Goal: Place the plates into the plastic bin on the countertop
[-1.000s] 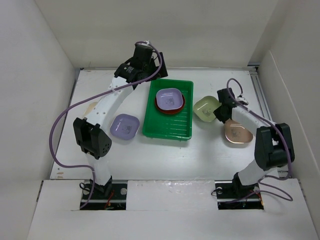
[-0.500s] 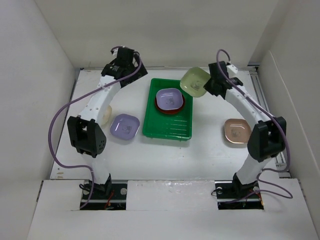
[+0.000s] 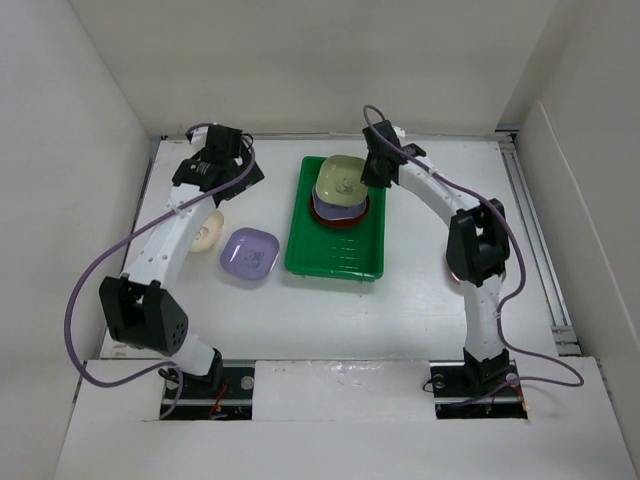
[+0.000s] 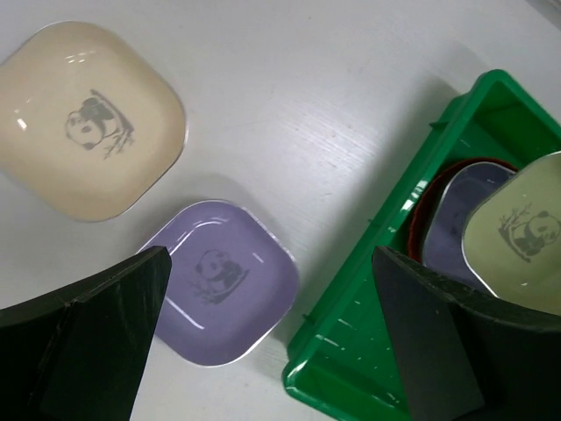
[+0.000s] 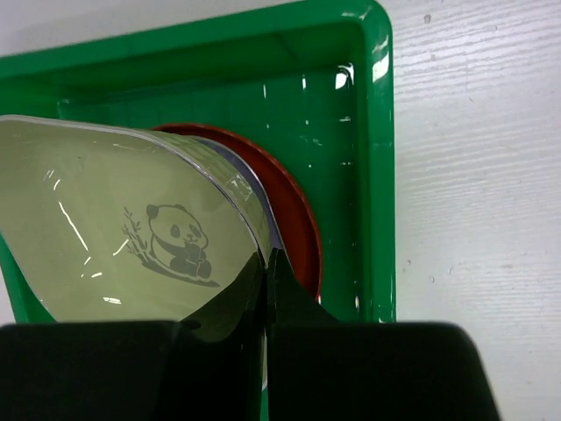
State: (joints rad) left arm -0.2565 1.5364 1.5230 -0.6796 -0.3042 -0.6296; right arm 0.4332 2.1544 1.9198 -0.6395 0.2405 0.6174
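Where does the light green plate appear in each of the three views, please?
Top external: light green plate, upper centre, over the far end of the bin.
Left wrist: plate at the right edge, over the bin.
Right wrist: plate fills the left half, pinched by the right gripper.
Shared landmark: the bin.

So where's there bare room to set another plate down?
The near half of the green bin is bare, from its front rim to the stack. The countertop right of it is open too. Crowded: the bin's far end, where the right gripper holds the light green plate over the red plate and lavender plate.
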